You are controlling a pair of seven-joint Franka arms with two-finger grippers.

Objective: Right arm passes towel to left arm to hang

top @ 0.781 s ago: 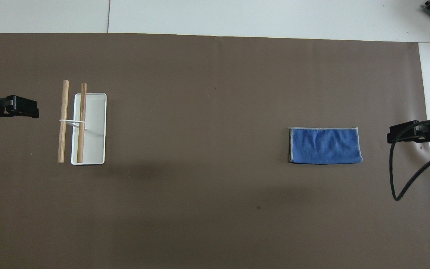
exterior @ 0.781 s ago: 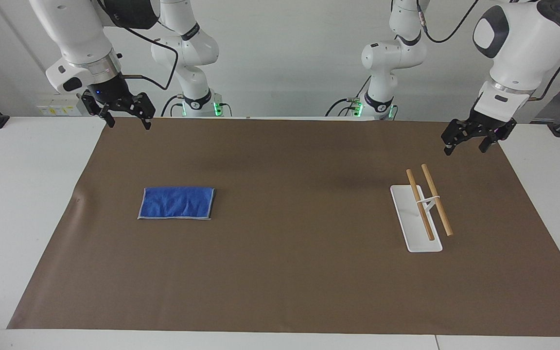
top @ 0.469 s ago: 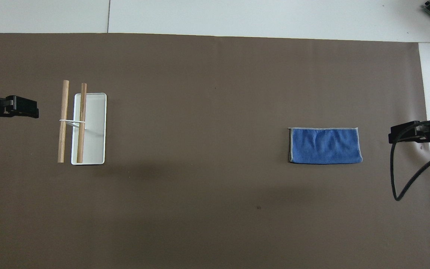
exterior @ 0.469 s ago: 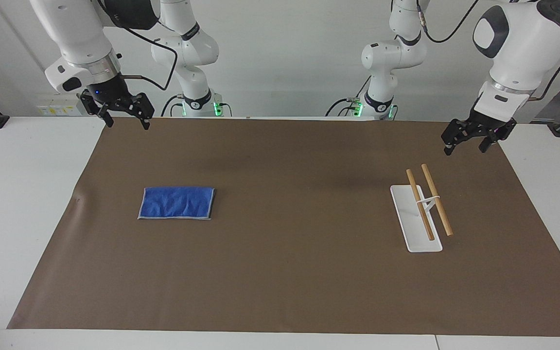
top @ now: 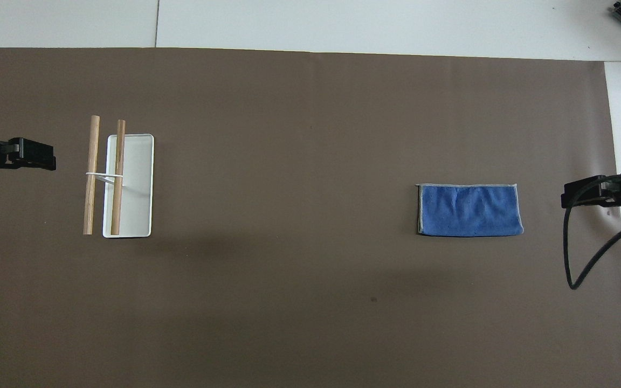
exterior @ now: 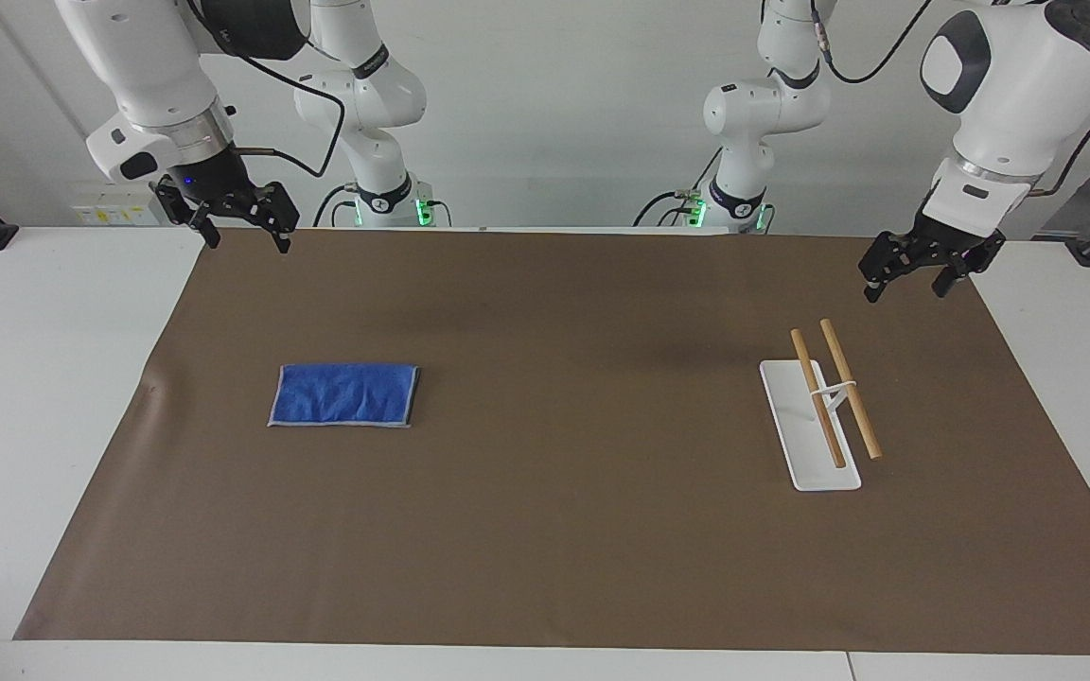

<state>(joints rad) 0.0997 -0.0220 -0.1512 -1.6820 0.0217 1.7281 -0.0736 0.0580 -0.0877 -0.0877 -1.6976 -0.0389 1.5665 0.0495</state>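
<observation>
Two grippers hang clear of the work, and nothing is picked up yet, so we judge the step in hand to be the first reach for the towel.

Going across the facing view from its left edge: the right gripper point(exterior: 240, 233) hangs over the mat's point(exterior: 564, 312) edge nearest the robots, fingers spread wide and holding nothing. The towel point(exterior: 343, 395) lies folded flat on the mat toward the right arm's end of the table, farther from the robots than that gripper and well apart from it. The middle of the mat is bare. Then comes the rack point(exterior: 824, 407), a white base carrying two wooden bars, toward the left arm's end. Last, the left gripper point(exterior: 905, 284) waits in the air over the mat near the rack, also wide open and empty.

To do this reach well, we would bring the right gripper down over one short end of the towel rather than its middle, so that cloth hangs free for the left gripper to take. We would keep the fingers open until they straddle the folded edge, press lightly to the mat, and pinch all layers together. A grip on the top layer alone could let the towel unfold as it lifts.
</observation>
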